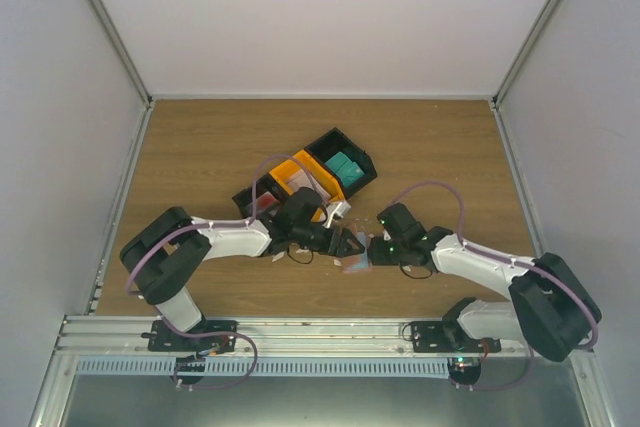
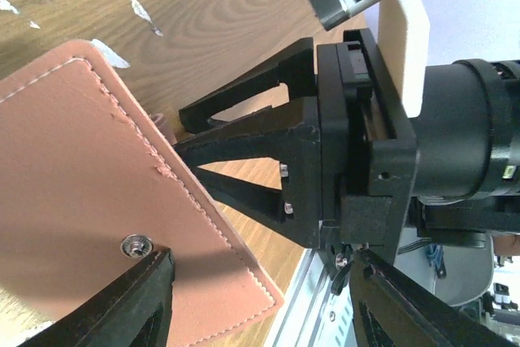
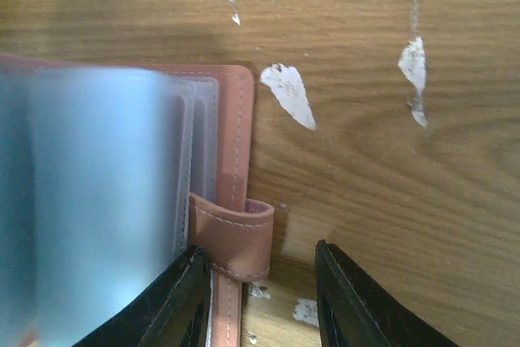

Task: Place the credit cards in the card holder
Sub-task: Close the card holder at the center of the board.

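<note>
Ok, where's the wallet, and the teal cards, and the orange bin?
wallet (image 3: 237, 127): right wrist view, on its brown stitched edge.
teal cards (image 1: 347, 164): top view, on the top of the stack.
orange bin (image 1: 285, 173): top view, on its orange rim.

Reddish-brown card holder (image 3: 237, 144) is open, pale blue pockets showing; teal credit cards (image 1: 346, 165) rest in a black bin (image 1: 368, 169).

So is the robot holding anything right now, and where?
Nothing looks gripped. The right pincer stands open around the holder at its strap. The left pincer stands open at a cover corner.
</note>
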You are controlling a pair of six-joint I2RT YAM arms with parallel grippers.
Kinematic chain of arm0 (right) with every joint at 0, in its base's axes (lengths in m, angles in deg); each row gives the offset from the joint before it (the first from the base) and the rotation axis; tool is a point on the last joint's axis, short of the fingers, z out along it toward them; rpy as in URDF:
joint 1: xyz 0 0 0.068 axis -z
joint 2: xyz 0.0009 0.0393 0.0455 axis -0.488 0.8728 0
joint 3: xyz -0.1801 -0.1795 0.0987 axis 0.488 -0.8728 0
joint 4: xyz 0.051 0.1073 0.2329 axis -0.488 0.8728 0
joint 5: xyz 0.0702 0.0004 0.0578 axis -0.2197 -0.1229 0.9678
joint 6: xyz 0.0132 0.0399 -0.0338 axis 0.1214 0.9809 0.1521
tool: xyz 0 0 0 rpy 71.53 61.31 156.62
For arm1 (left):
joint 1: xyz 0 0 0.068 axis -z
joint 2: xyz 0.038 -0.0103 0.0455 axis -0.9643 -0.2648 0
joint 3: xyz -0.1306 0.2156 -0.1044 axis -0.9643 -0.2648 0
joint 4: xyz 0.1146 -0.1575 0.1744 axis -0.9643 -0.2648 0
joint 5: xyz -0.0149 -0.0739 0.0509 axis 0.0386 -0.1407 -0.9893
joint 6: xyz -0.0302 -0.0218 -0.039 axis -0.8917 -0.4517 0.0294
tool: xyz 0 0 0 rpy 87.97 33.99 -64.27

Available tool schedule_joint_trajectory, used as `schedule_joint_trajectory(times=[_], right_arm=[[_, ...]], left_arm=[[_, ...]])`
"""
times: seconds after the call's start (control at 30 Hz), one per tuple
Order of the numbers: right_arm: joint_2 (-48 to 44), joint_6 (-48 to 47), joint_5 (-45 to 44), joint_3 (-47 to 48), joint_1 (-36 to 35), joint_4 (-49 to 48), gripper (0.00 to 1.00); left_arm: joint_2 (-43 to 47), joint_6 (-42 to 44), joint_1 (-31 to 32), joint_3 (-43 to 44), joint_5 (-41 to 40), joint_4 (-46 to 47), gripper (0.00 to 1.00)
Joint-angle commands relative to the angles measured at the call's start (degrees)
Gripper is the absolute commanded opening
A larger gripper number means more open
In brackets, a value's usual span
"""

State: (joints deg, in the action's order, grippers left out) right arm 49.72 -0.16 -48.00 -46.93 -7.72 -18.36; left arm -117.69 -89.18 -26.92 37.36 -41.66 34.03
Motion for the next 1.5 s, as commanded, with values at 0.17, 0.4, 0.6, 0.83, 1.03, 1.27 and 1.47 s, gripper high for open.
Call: schedule_joint_trajectory(times=[0.17, 0.4, 0.6, 0.83, 1.03, 1.27, 1.47], right_arm=[[3.4, -0.5, -4.1, -0.2, 0.3, -3.9, 0.31], [3.1, 3.5, -12.0, -0.6, 0.3, -2.9, 0.17], [4.2, 7.8, -16.2, 0.0, 0.3, 0.5, 0.17], [4.4, 6.6, -14.9, 1.1, 0.4, -2.1, 0.34], [6.4, 2.4, -14.1, 2.3, 0.6, -5.0, 0.4], [7.2, -5.5, -7.8, 2.0, 0.5, -11.0, 0.3], [9.1, -3.6, -0.1, 1.3, 0.5, -13.1, 0.16]], left_arm=[[-3.8, 1.3, -0.2, 1.4, 1.3, 2.2, 0.52], [-5.8, 1.8, -0.2, 2.3, 0.0, -0.3, 0.42], [-7.0, 2.2, -0.2, 3.5, -2.2, -3.9, 0.41], [-7.4, 3.1, -0.2, 5.4, -4.7, -7.2, 0.41], [-8.0, 4.7, -0.2, 8.9, -13.1, -14.8, 0.46], [-9.6, 5.9, -0.1, 12.7, -21.5, -21.8, 0.49], [-9.6, 5.2, 0.0, 12.4, -25.0, -24.8, 0.52]])
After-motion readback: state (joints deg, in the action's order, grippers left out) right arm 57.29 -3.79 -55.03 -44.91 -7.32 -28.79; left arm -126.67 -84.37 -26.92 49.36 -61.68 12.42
